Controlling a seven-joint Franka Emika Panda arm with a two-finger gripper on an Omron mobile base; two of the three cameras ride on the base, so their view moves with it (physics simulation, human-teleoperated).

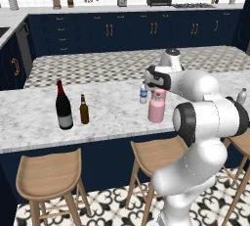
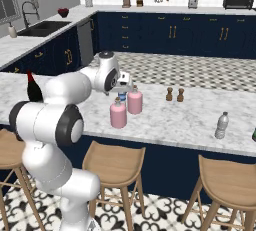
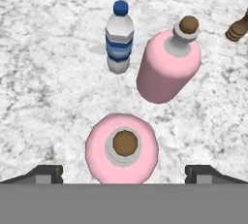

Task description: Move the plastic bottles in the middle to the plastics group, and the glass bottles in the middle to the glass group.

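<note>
Gripper (image 3: pixel 124 173) hangs above the marble counter (image 1: pixel 107 115), jaws spread wide, nothing held. Near pink bottle (image 3: pixel 122 148) sits directly under it, brown stopper centred between the fingertips (image 3: pixel 46 173), not touched. Second pink bottle (image 3: pixel 168 66) stands just beyond, to the right. Blue-labelled water bottle (image 3: pixel 119 39) stands upright beside that one, on its left, apart. Black wine bottle (image 1: pixel 63 106) and brown beer bottle (image 1: pixel 84 110) stand together far left on the counter. Greyish plastic bottle (image 2: pixel 221 126) stands far right. Two pepper mills (image 2: pixel 174 94) to the right of the middle cluster.
</note>
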